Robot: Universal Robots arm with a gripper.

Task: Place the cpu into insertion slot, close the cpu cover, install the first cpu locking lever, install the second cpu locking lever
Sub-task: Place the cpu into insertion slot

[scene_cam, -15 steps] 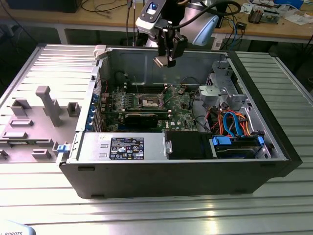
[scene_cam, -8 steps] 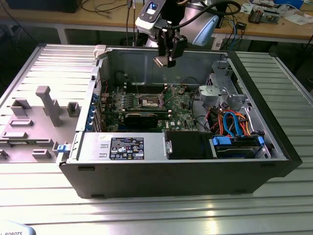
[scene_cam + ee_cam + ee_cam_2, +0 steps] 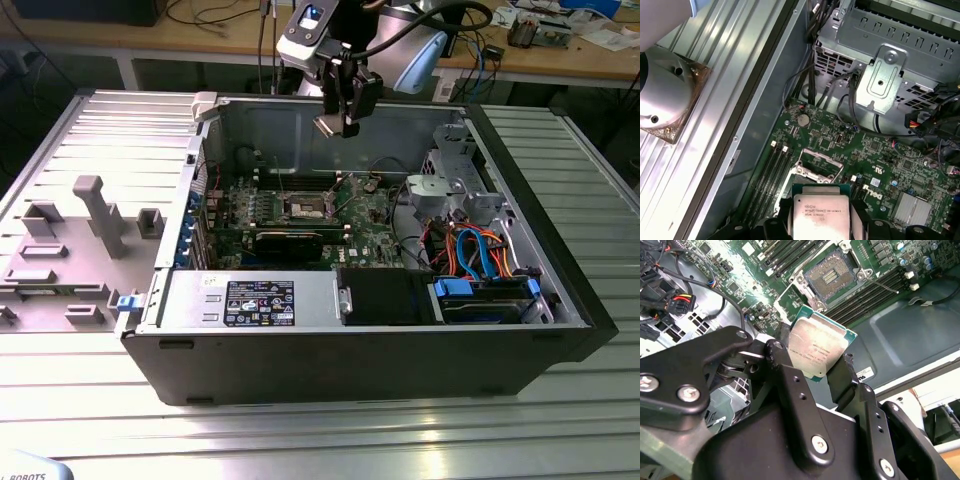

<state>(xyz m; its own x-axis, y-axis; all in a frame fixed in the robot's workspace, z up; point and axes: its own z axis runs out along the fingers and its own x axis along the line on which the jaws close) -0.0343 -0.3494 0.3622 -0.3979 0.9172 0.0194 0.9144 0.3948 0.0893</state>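
**Exterior view:** gripper [image 3: 343, 124] hangs over the open PC case [image 3: 350, 360], above the motherboard [image 3: 370, 235], w/ the cpu [image 3: 329, 124] pinched at its tip. The insertion slot [image 3: 305, 208] sits on the board below, well apart from the chip. A black-and-white sticker [image 3: 260, 302] lies on the silver box at the case's near edge; its print is too small to make out. The case rests on a ribbed metal table [image 3: 400, 440].

**Second wrist view:** the fingers [image 3: 785, 365] are closed on the cpu [image 3: 819, 346] from two opposite edges. Its silver top faces the cam and is tilted. Several lines of dark print run across that top. The insertion slot [image 3: 829, 276] lies beyond it, contact field bare, w/ memory slots [image 3: 875, 290] alongside. A small white label [image 3: 865, 372] sits on the case wall near one finger.

**First wrist view:** cpu [image 3: 822, 216] is clamped between both fingers [image 3: 858, 220], clear of the insertion slot [image 3: 814, 167]. Print lines show on the chip top, and white lettering on the motherboard [image 3: 840, 145] near one finger. A drive cage [image 3: 890, 55] w/ cables is further off.
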